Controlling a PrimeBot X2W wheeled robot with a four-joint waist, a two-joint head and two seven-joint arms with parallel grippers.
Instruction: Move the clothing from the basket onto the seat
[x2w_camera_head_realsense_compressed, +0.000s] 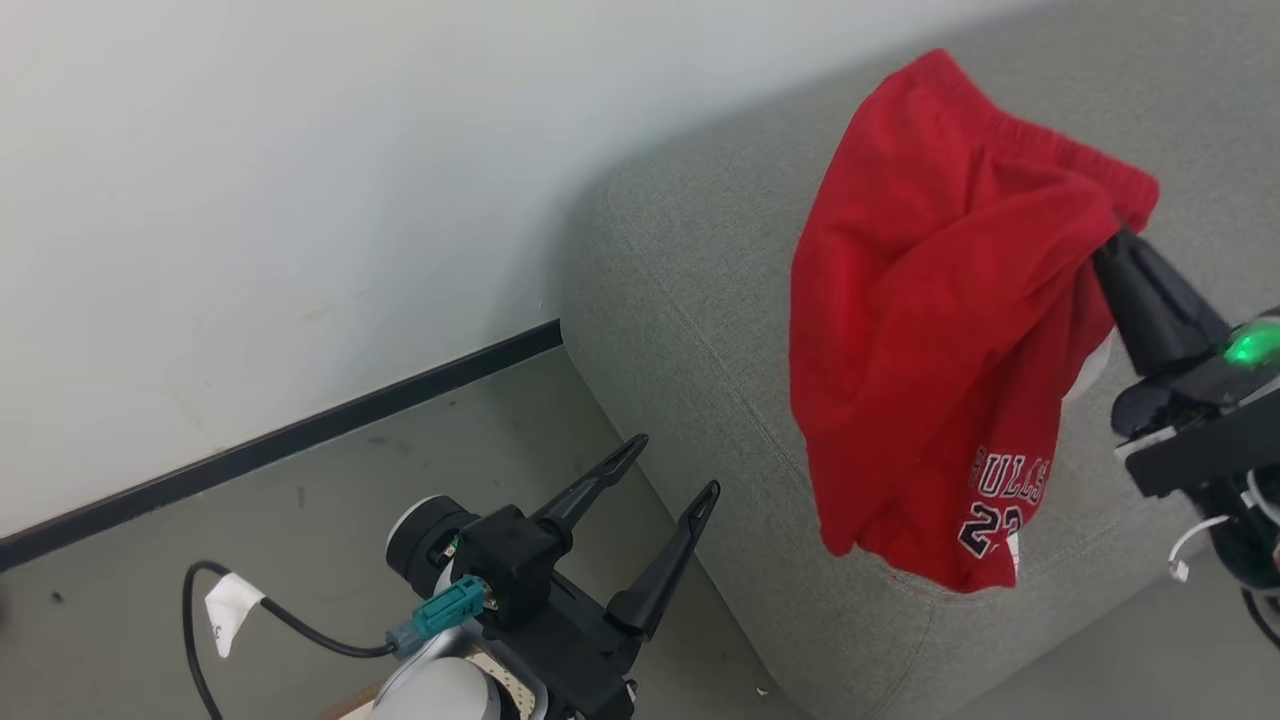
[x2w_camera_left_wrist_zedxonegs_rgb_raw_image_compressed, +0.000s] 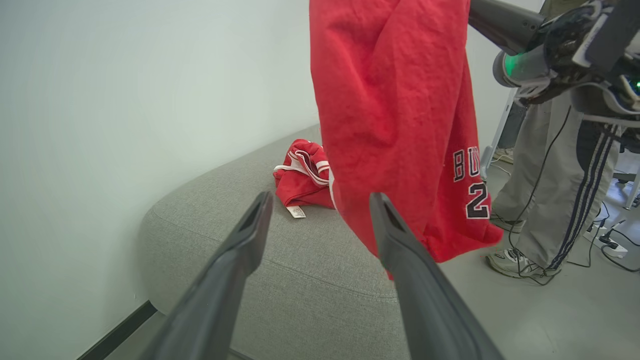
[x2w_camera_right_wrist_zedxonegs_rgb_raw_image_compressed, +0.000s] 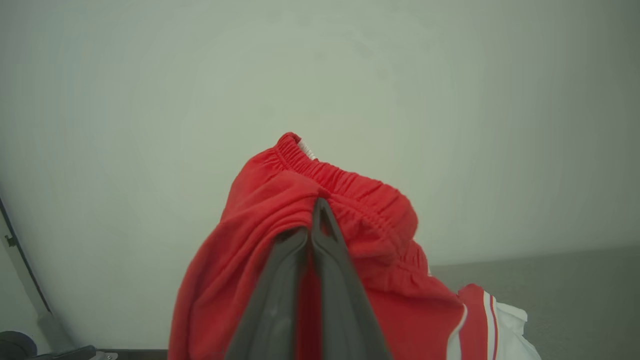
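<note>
Holding shorts (x2w_camera_head_realsense_compressed: 930, 330) clear of the seat (x2w_camera_head_realsense_compressed: 690, 290) at two o'clock, my right fingers (x2w_camera_head_realsense_compressed: 1150, 300) clenched on them; left fingers (x2w_camera_head_realsense_compressed: 660, 570) spread.

The shorts (x2w_camera_head_realsense_compressed: 930, 330) are red with dark, white-edged lettering, above the grey woven seat (x2w_camera_head_realsense_compressed: 700, 300). On the seat, a red garment (x2w_camera_left_wrist_zedxonegs_rgb_raw_image_compressed: 300, 180) with white stripes. Beside the seat, a person's trousers (x2w_camera_left_wrist_zedxonegs_rgb_raw_image_compressed: 540, 165) are grey with a dark striped side panel
</note>
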